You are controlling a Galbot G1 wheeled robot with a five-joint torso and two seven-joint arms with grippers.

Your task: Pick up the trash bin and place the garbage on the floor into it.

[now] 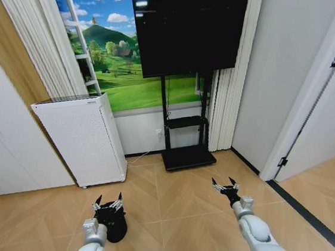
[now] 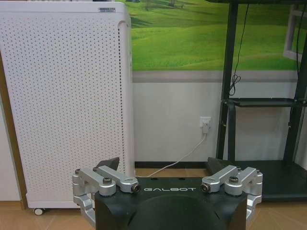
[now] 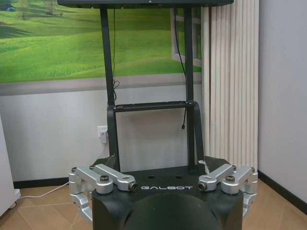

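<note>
Nearest the robot, at about 11 o'clock, the small round black mesh trash bin (image 1: 117,229) stands on the light herringbone wood floor (image 1: 183,220). It seems upright, its long axis vertical, though the arm above hides much of it. The left gripper (image 1: 108,200) hangs right over it, fingers spread wide and holding nothing, so the bin lies straight down from that pincer. The right gripper (image 1: 223,184) is at about 1 o'clock, also spread and empty, well apart from the bin. The left arm is clearly the nearer one, and I judge a grasp would call for a drop onto the rim.

Count: one bin, two grippers. Farther off are one white perforated box appliance (image 1: 85,140) at 11 o'clock and one black television on a black stand (image 1: 192,30) at 12 o'clock.
</note>
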